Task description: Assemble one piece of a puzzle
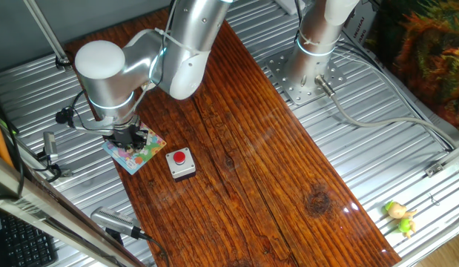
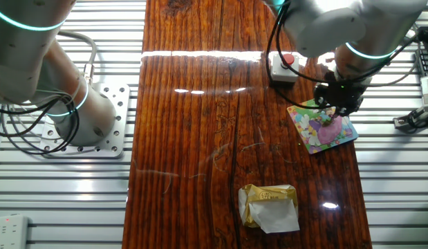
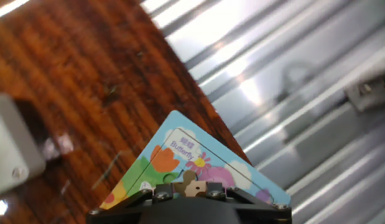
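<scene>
The puzzle point(image 1: 138, 158) is a small pastel picture board lying at the table's edge; it also shows in the other fixed view point(image 2: 324, 133) and in the hand view point(image 3: 180, 152). My gripper point(image 1: 129, 138) stands straight down on the board, also seen in the other fixed view point(image 2: 336, 105). In the hand view the gripper point(image 3: 191, 184) has its fingers close together, with a small tan jigsaw-shaped bit, the piece point(image 3: 191, 180), between them just over the picture. Its printed face does not show.
A small grey box with a red button point(image 1: 180, 163) stands beside the board, also in the other fixed view point(image 2: 283, 67). A crumpled yellow packet point(image 2: 269, 205) lies on the wood. A second arm's base point(image 1: 311, 67) stands on the ribbed metal. A small toy point(image 1: 400, 216) lies far off.
</scene>
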{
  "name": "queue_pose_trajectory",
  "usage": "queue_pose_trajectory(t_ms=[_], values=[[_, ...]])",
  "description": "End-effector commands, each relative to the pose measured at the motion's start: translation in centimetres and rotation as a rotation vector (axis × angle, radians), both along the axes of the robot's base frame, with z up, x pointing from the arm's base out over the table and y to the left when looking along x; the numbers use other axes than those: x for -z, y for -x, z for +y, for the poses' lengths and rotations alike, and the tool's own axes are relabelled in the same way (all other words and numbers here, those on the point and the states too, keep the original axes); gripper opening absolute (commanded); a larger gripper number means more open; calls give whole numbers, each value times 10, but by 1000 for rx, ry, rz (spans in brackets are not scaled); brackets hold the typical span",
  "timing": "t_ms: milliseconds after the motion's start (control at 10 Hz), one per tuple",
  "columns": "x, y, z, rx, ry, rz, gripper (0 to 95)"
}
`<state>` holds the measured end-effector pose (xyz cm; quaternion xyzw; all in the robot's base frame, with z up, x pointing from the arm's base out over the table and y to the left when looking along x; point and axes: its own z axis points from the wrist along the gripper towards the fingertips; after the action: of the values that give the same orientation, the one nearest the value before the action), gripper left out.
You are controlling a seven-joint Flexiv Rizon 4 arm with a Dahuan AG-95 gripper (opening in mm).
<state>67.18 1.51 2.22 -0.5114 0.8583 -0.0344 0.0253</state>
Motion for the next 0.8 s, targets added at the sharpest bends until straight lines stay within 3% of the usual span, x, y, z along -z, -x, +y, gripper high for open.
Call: queue_pose_trajectory(t_ms=[100, 800], values=[[1, -1, 0, -126, -5, -5, 0], [4, -4, 3, -300, -22, -5, 0]])
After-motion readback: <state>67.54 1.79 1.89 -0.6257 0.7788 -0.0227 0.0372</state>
